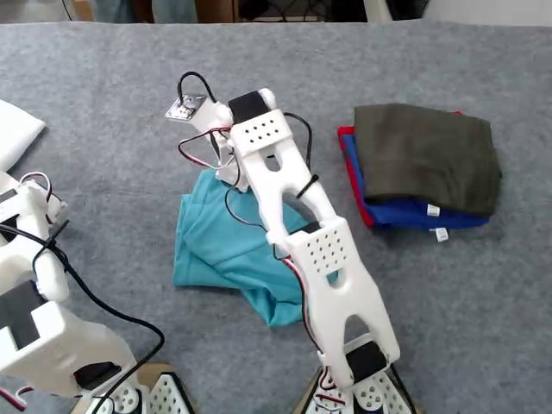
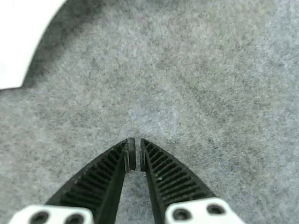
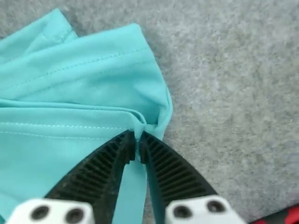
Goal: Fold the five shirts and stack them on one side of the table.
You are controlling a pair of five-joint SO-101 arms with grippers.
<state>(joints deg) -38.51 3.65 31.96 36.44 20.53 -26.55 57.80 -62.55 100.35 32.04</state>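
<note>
A teal shirt (image 1: 216, 246) lies crumpled at the table's middle, partly under the right arm. My right gripper (image 3: 137, 142) is shut on a folded edge of the teal shirt (image 3: 84, 84) at its far end. In the high view, the right gripper (image 1: 226, 168) sits at the shirt's far edge. A folded stack stands at the right: an olive shirt (image 1: 427, 155) on a blue shirt (image 1: 405, 214) on a red shirt (image 1: 349, 147). A white shirt (image 1: 13, 129) pokes in at the left edge. My left gripper (image 2: 134, 156) is shut on nothing, low over bare carpet near the white shirt (image 2: 23, 37).
Grey carpet (image 1: 103, 86) covers the table. The left arm (image 1: 34, 224) is drawn back at the near left corner, with black cables trailing from it. A sliver of the red shirt (image 3: 280, 217) shows in the right wrist view.
</note>
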